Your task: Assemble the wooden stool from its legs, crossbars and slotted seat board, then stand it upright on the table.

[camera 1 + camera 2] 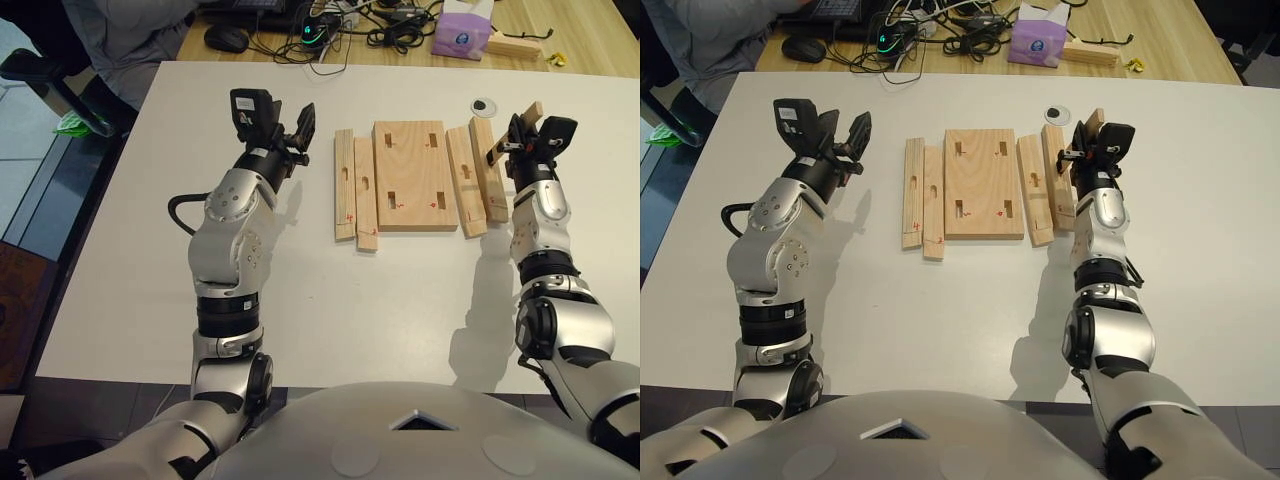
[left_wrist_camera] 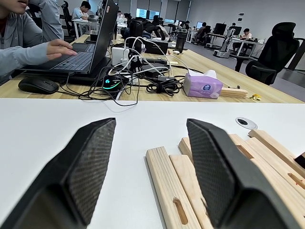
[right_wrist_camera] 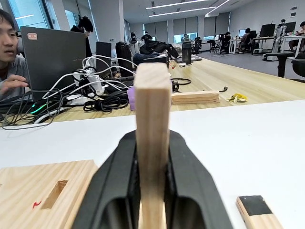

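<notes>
Nothing was joined yet: my right gripper (image 1: 515, 140) clamped one crossbar (image 3: 152, 109), my left gripper (image 1: 290, 128) gaped empty, and the seat board (image 1: 415, 175) and legs (image 1: 345, 185) lay flat.

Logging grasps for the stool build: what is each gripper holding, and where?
The right gripper clamps a short wooden piece near its middle; the left gripper holds nothing.
</notes>
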